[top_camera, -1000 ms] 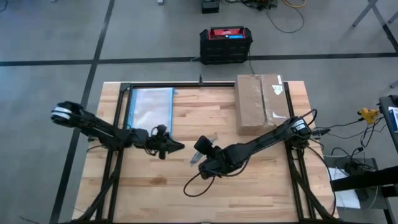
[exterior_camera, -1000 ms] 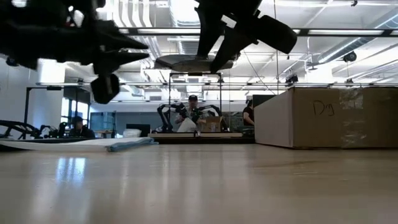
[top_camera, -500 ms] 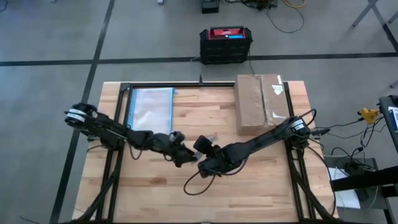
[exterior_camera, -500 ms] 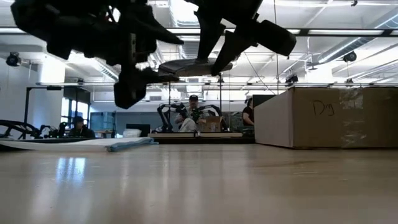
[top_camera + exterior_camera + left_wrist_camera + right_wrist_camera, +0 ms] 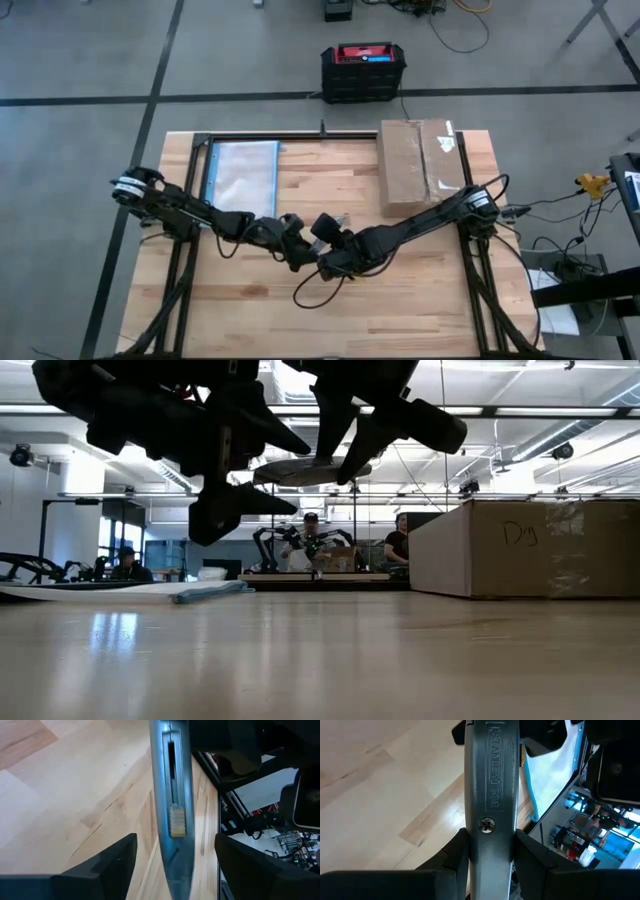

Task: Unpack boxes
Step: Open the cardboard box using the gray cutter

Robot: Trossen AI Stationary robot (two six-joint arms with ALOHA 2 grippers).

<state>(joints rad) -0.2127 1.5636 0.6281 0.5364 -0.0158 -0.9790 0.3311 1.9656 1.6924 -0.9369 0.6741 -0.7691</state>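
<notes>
The brown cardboard box (image 5: 420, 165) stands shut on the table's far right part, and it also shows in the low view (image 5: 530, 548). My right gripper (image 5: 491, 855) is shut on a grey metal utility knife (image 5: 492, 795) above the table's middle. My left gripper (image 5: 175, 865) is open. Its two fingers stand on either side of the knife's free end (image 5: 172, 810) with a gap on both sides. In the high view the two grippers meet at the middle (image 5: 312, 248). My right gripper pinches the knife's handle between its two fingers, on the two narrow edges beside the screw (image 5: 486, 825). The lettered flat face is turned toward the wrist camera. The knife reaches forward past the fingertips and hangs about level (image 5: 300, 468), lifted clear of the table.
A clear, blue-edged plastic bag (image 5: 243, 172) lies flat at the table's far left. A black crate with a red top (image 5: 363, 70) stands on the floor beyond the far edge. People sit in the room behind (image 5: 310, 535). Bare wood lies toward the near edge.
My left gripper has gone toward the table's right, up to the knife, and has opened, so its fingers now stand on either side of the knife's end. My right gripper has kept the knife nearly still.
</notes>
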